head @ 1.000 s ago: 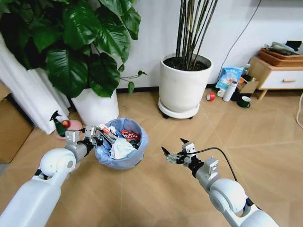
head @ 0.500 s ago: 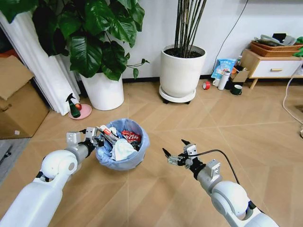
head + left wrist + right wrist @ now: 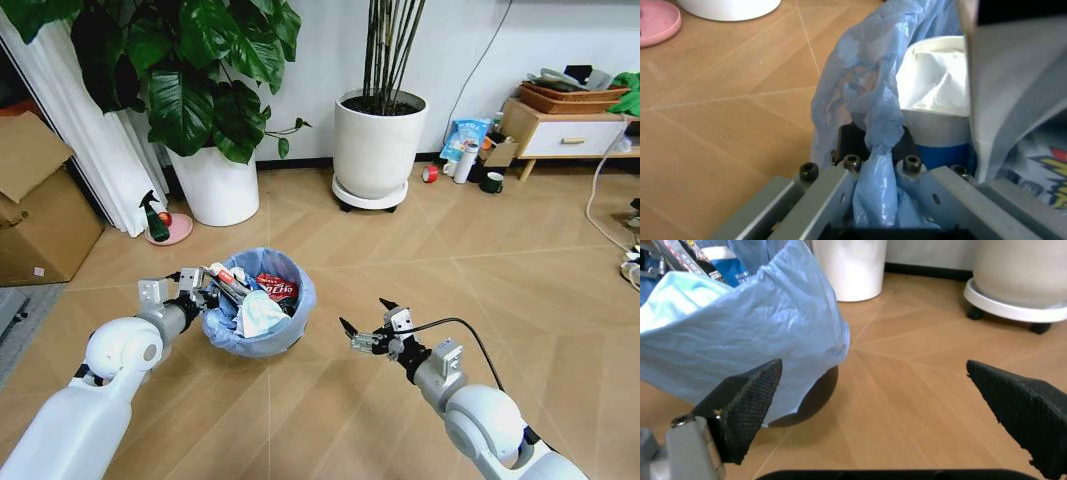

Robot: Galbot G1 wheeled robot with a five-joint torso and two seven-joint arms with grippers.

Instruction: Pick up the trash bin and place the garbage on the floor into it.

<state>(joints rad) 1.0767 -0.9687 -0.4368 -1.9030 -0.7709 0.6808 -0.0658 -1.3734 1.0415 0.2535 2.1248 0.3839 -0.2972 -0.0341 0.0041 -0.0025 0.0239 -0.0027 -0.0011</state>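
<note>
A trash bin (image 3: 262,320) lined with crinkly light blue plastic holds garbage (image 3: 256,295) in white, pale blue and a red wrapper. The floor (image 3: 480,270) is light tan wood-look in a chevron pattern with thin pale seams. Two white plant pots (image 3: 377,150) carry dark green leaves and stems.

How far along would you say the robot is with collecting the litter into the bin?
Mostly done, it seems. The trash bin already holds garbage: a red wrapper, crumpled paper, a printed tube. The left hand is clamped on the bin's rim, pinching the blue liner. The right hand hangs open and empty beside the bin. No loose litter shows on the nearby floor, so little looks left.
</note>
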